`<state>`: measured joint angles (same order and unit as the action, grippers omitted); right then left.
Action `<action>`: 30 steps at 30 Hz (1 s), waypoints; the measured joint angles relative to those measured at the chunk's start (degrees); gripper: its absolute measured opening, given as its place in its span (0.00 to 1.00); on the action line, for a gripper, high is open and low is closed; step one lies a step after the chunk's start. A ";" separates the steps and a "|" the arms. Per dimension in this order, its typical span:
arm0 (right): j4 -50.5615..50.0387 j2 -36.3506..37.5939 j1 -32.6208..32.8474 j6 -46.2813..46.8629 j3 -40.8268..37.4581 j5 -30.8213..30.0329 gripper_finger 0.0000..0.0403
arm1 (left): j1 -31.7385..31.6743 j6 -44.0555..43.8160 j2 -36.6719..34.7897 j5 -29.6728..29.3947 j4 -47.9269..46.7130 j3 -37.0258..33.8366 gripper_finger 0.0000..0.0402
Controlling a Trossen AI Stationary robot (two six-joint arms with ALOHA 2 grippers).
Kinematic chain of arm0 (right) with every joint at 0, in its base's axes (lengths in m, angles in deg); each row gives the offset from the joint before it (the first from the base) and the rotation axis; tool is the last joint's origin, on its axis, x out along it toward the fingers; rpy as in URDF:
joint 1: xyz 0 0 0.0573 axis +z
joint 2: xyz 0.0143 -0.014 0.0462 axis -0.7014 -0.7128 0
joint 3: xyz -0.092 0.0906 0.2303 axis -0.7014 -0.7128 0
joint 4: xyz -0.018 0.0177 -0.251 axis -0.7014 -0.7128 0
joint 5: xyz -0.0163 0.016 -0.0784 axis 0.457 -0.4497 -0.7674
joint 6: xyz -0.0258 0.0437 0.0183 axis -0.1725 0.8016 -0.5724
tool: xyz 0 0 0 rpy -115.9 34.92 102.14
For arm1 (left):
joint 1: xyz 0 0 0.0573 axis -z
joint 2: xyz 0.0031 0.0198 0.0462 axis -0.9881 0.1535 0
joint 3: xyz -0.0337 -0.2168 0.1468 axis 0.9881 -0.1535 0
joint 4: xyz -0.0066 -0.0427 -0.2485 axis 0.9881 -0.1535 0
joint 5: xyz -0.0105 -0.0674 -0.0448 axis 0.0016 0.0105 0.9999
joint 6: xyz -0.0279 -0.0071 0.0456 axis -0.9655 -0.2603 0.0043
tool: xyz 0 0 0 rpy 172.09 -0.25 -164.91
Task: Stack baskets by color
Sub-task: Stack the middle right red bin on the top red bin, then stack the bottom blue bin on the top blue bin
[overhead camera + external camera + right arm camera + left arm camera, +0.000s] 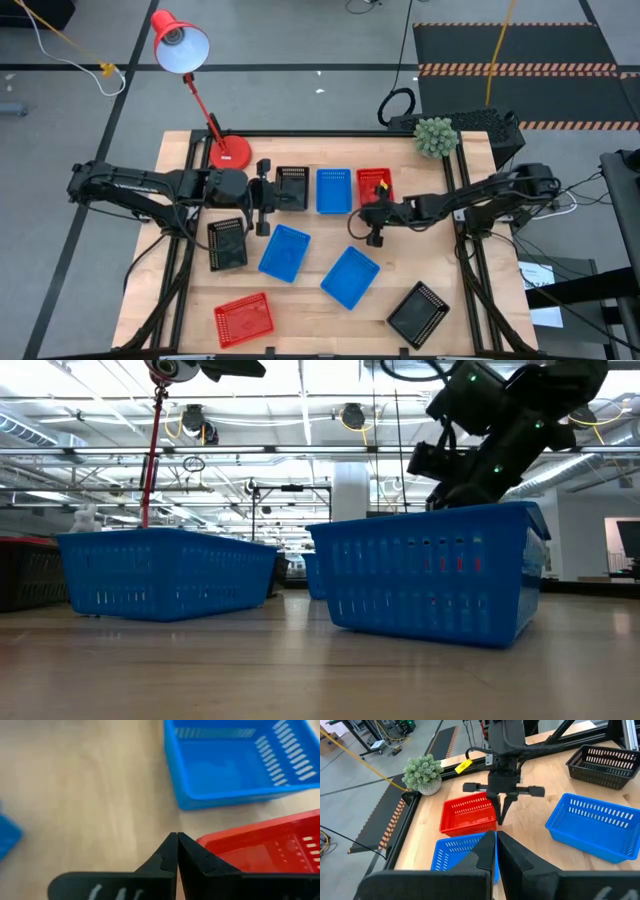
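- The table holds baskets in three colors: black, blue and red. None looks stacked yet, though the red one at the back may hold more than one; I cannot tell.
- The left gripper sits over the back left part of the table. Its fingers are pressed together and hold nothing.
- A black basket is just beside that gripper, toward the right. Another black basket lies nearer the front, close to the left arm.
- The third black basket is at the front right corner, well apart from the other two.
- A blue basket sits in the back row, in the middle. Two more blue baskets lie tilted in the middle of the table.
- One red basket is near the front left corner.
- The right gripper hovers just in front of the back red basket. Its fingers are together and empty, right at the basket's front edge.
- That basket's long side runs front to back. The right arm is the nearer one, so I think it takes the red ones.
- The red lamp at the back left corner is not a basket.
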<state>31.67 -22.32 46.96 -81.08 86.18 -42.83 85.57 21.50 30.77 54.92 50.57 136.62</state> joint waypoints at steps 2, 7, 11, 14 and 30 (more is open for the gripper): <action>-0.10 -0.41 -0.21 0.02 0.06 -0.50 0.00 | 0.00 -0.05 0.00 0.07 -0.02 0.00 0.05; -0.08 -0.57 -0.90 0.80 0.06 -0.49 0.00 | 0.00 -0.28 0.00 0.07 -0.02 0.00 0.05; 0.02 -0.07 -1.30 1.67 0.06 -0.67 0.00 | 0.00 -0.42 0.00 0.09 -0.02 0.00 0.05; -0.12 1.10 -1.34 1.84 0.06 -0.52 0.00 | 0.00 -0.63 0.00 0.09 -0.02 0.00 0.05; -12.89 22.60 -0.66 5.33 0.06 8.86 0.00 | 6.68 -3.18 7.63 3.89 4.49 1.85 0.05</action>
<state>18.78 0.28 46.30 -75.75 86.24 -33.97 92.25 18.32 38.40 58.81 55.06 138.47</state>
